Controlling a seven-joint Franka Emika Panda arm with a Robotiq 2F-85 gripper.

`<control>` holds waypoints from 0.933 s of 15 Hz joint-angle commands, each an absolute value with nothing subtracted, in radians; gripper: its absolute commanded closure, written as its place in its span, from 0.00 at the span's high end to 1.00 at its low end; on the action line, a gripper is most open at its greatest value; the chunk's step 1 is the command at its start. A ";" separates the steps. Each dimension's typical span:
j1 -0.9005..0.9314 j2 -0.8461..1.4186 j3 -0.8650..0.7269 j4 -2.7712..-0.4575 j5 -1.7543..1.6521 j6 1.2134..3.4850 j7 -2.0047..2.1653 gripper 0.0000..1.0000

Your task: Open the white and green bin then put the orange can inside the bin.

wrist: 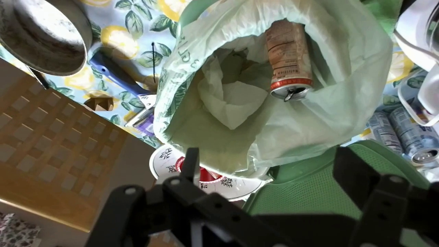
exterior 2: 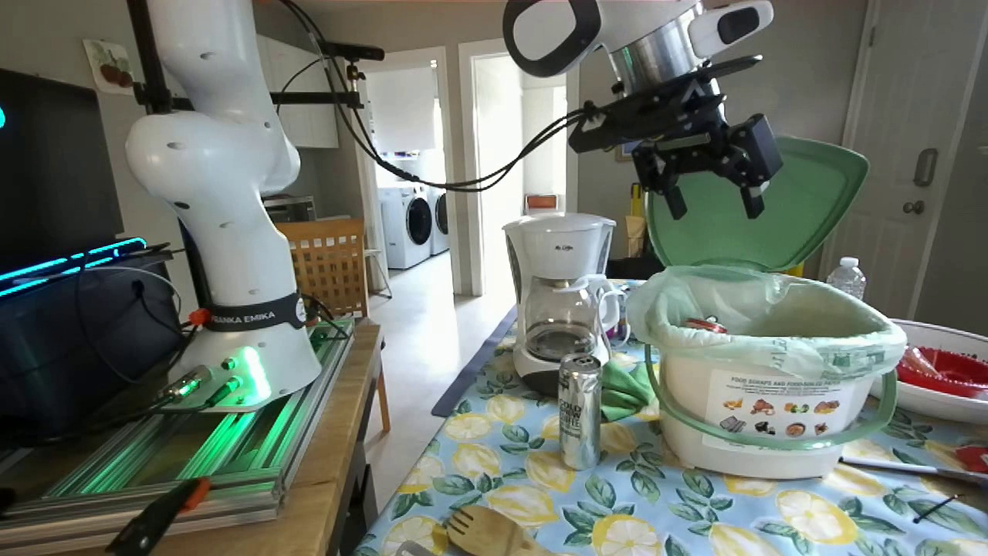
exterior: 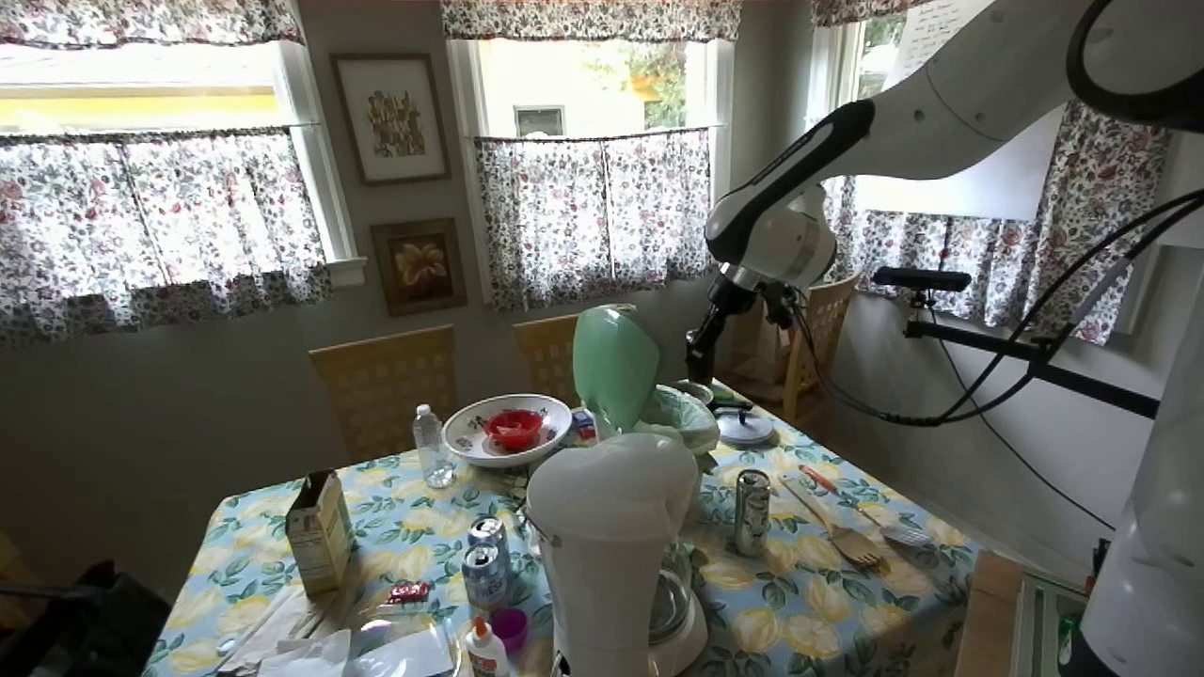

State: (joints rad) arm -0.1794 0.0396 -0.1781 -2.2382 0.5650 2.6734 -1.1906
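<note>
The white and green bin (exterior 2: 698, 432) stands on the table with its green lid (exterior 2: 826, 185) raised. The lid also shows in an exterior view (exterior: 613, 367) and in the wrist view (wrist: 301, 195). A pale green liner bag (wrist: 356, 113) is folded over the bin's rim. The orange can (wrist: 288, 51) leans inside the bin, its opened top end toward the middle; crumpled paper lies beside it. Only its red-rimmed end (exterior 2: 704, 325) shows in an exterior view. My gripper (exterior 2: 716, 205) is open and empty above the bin, in front of the lid, apart from the can. It also shows in the wrist view (wrist: 267, 152).
A silver can (exterior 2: 580, 417) and a white coffee maker (exterior 2: 559, 247) stand near the bin. A wide white bowl (exterior: 467, 440) with a red dish, a plastic bottle (exterior: 433, 456) and a metal pot (wrist: 73, 60) are around it. Wooden utensils (exterior: 851, 545) lie on the table.
</note>
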 commanded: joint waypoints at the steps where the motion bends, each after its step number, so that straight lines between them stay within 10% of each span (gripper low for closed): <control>1: -0.187 -0.003 -0.183 -2.298 0.430 2.706 -1.026 1.00; 14: -0.210 -0.187 -0.226 -2.364 -0.071 2.297 -0.342 1.00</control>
State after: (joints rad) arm -0.2209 -0.0894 -0.2341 -2.3288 -0.1000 2.3966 -0.3865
